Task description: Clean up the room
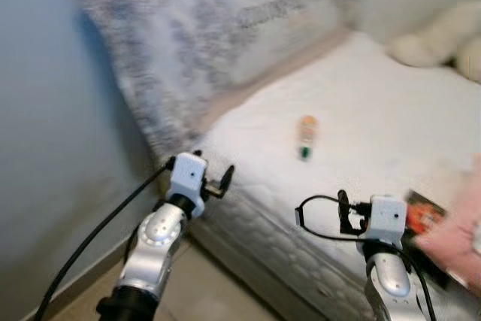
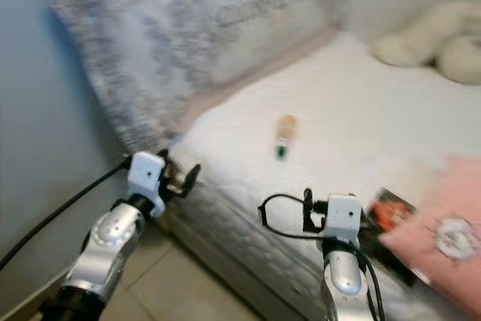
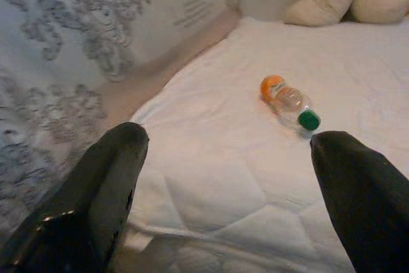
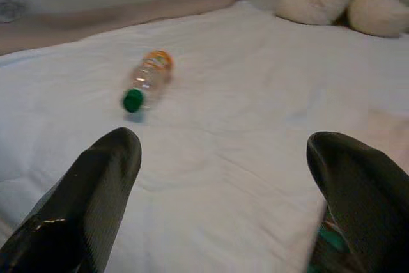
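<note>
Both our grippers, left (image 3: 223, 177) and right (image 4: 217, 183), gape wide; the bottle (image 1: 306, 137) lies ahead on the mattress (image 1: 391, 133), cap toward us, slightly nearer the right.

Soft, even daylight is seen throughout. Both eye views are smeared by motion blur. The wrist views are sharper, though the near black fingers (image 3: 96, 196) are rendered out of focus.
</note>
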Controlling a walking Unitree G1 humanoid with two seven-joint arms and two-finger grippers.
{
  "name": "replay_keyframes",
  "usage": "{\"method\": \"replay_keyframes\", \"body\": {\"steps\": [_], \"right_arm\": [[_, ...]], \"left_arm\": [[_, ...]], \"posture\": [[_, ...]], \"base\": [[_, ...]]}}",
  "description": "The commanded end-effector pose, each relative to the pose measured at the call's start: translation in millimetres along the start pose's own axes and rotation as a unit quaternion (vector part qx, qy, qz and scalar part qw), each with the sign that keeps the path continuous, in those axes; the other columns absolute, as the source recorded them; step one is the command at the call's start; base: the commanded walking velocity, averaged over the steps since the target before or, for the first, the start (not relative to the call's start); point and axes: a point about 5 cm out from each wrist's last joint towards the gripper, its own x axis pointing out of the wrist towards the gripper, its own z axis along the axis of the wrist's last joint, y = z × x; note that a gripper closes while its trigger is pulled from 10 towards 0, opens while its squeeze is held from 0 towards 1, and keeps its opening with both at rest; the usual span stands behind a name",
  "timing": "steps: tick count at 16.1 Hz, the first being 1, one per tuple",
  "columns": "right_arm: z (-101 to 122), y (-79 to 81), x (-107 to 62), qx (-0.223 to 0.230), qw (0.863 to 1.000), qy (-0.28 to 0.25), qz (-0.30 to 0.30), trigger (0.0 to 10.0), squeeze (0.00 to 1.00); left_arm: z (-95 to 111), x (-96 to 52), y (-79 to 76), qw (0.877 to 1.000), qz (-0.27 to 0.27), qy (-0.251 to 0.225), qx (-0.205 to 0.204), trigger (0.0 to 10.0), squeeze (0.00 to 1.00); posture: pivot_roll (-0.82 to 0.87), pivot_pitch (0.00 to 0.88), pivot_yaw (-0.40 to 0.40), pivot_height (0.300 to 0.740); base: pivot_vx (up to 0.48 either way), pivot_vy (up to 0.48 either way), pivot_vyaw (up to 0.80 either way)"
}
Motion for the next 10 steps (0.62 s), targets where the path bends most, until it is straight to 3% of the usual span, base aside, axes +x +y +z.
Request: {"method": "replay_keyframes", "body": {"steps": [1, 5, 6, 8, 10], "right_arm": [[0, -3.6, -0.4, -0.001, 1.000, -0.004, -0.006, 10.0, 0.00], [-2, -4.2, -2.8, -0.001, 1.000, -0.003, -0.001, 10.0, 0.00], [-3, -4.1, -3.2, 0.003, 1.000, -0.005, 0.003, 10.0, 0.00], [1, -5.3, -3.9, 0.004, 1.000, -0.024, 0.004, 10.0, 0.00], [0, -2.9, -1.9, 0.003, 1.000, -0.018, 0.011, 10.0, 0.00]], "left_arm": [[-2, 1.1, -7.3, 1.000, -0.025, -0.002, -0.016, 10.0, 0.00], [-6, -2.3, -7.1, 1.000, -0.019, 0.005, -0.012, 10.0, 0.00], [-7, -3.0, -4.7, 1.000, -0.003, 0.006, 0.007, 10.0, 0.00], [-9, -1.7, -1.5, 1.000, 0.019, 0.015, -0.007, 10.0, 0.00], [-10, -2.6, 5.7, 0.998, 0.059, 0.015, -0.030, 10.0, 0.00]], "posture": [[0.17, 0.000, 0.001, 0.740], [0.18, 0.000, -0.008, 0.740], [0.18, 0.000, -0.009, 0.740], [0.17, 0.000, -0.009, 0.740], [0.17, 0.000, -0.010, 0.740]], "base": [[0.000, 0.480, -0.76], [0.000, 0.470, -0.76], [0.000, 0.000, -0.76], [0.000, 0.000, 0.00], [0.439, 0.000, 0.00]]}}
